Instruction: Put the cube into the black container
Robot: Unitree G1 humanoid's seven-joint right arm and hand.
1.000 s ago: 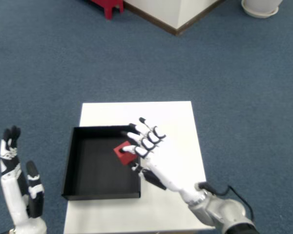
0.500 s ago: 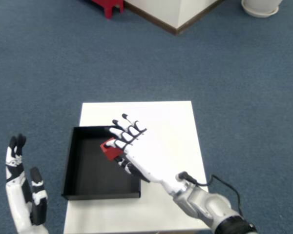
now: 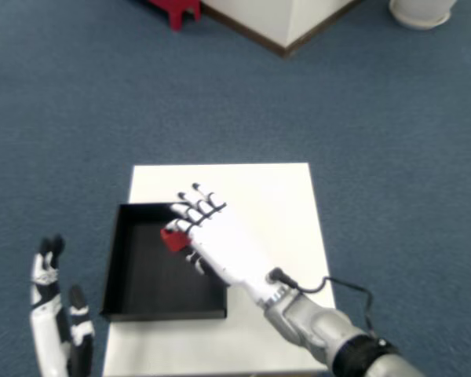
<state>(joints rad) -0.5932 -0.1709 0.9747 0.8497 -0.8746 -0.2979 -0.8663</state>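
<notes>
right hand [image 3: 212,236] over black container [image 3: 129,271], fingers [image 3: 190,212] gripping half-hidden red cube [image 3: 173,239]

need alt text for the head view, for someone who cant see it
The robot's right hand holds a red cube over the open black container, which sits on a small white table on blue carpet. The left hand is raised at the lower left, off the table.

White right hand [image 3: 220,239], black-tipped fingers [image 3: 198,191], grey forearm, black cable
</notes>
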